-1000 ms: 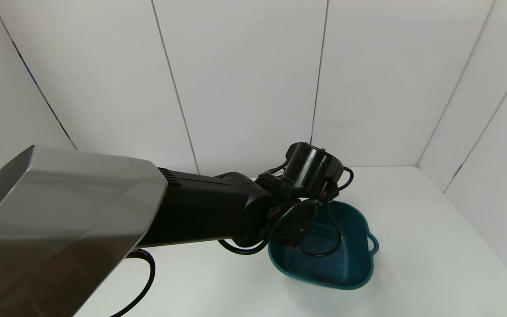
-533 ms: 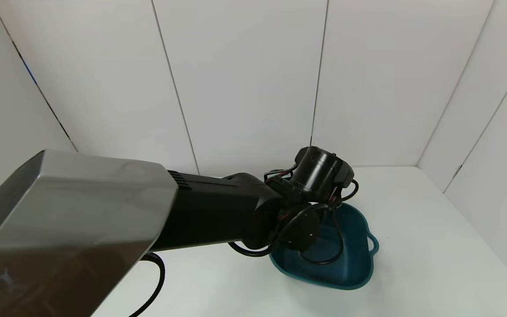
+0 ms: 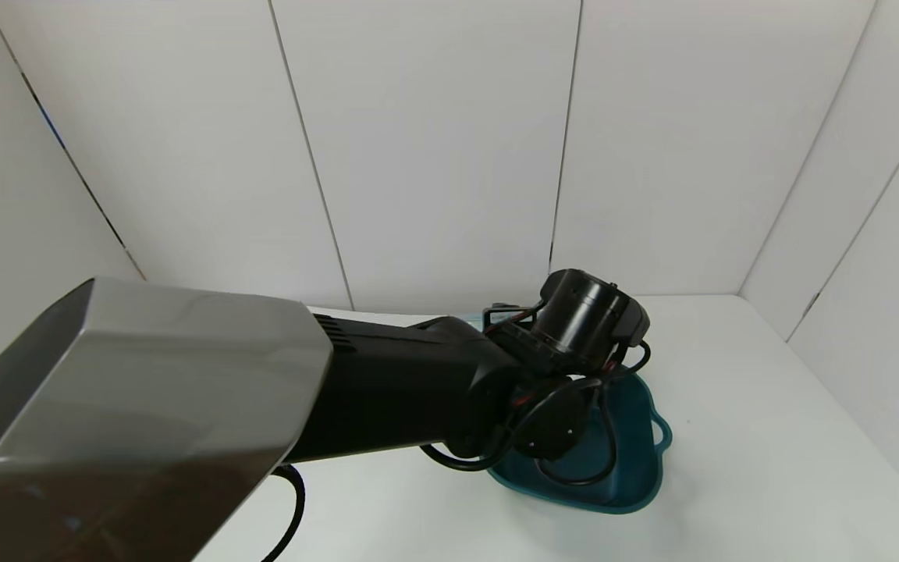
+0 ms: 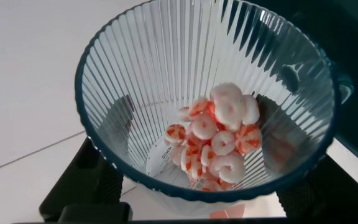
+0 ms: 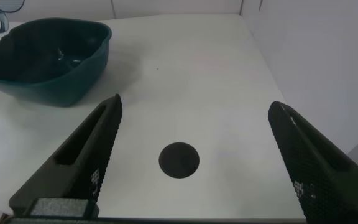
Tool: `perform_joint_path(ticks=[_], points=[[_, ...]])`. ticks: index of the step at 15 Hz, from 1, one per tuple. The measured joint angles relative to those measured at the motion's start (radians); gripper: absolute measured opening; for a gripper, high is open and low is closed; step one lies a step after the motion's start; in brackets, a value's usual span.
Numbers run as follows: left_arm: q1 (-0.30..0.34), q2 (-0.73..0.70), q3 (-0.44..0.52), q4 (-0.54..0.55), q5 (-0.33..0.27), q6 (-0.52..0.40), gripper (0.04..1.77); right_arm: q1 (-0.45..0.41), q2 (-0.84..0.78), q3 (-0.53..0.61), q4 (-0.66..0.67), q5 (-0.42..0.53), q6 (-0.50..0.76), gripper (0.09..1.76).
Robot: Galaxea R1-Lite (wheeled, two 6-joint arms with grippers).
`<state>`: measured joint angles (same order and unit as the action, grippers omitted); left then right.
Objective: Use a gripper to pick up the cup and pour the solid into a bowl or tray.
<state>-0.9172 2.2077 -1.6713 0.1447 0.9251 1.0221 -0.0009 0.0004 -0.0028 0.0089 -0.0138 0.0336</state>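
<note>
Two arms belong to this rig, and only the left one is working. The left tool (image 4: 197, 208) is closed on the cup (image 4: 210, 93), its black fingers (image 4: 82, 180) pressed to either side of the ribbed, pale-blue wall near the base. The solid (image 4: 219, 140), a heap of white and orange-red discs, lies inside the cup, banked to one side of the bottom, which suggests the cup is already a little tilted.

From the head view the left arm reaches forward so that its wrist hangs over the far-left part of the teal basin (image 3: 637, 488); the cup itself is almost wholly hidden behind the wrist there. In the left wrist view the basin's dark interior (image 4: 353, 56) shows just past the cup's rim, so the mouth sits close to or over it. The pour probably turns on that: the rim has to tip toward the basin, not toward the bare white surface (image 3: 769, 468) on the cup's other side. Nothing stands between cup and basin.

The right tool (image 5: 191, 168) is parked well to the right of the basin, raised over the surface, with its fingers spread wide and nothing between them. A black round mark (image 5: 179, 160) lies on the surface beneath it.
</note>
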Motion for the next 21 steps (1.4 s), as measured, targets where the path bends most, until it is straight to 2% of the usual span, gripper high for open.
perform_joint_path(ticks=[5, 9, 21], points=[[-0.02, 0.01, -0.007, -0.001, 0.046, 0.072, 1.33, 0.0, 0.0, 0.0, 0.0, 0.0, 0.0, 1.71], [-0.035, 0.032, -0.027, 0.0, 0.07, 0.095, 1.33, 0.0, 0.0, 0.0, 0.0, 0.0, 0.0, 1.71], [-0.048, 0.061, -0.06, -0.003, 0.135, 0.286, 1.33, 0.0, 0.0, 0.0, 0.0, 0.0, 0.0, 1.71]])
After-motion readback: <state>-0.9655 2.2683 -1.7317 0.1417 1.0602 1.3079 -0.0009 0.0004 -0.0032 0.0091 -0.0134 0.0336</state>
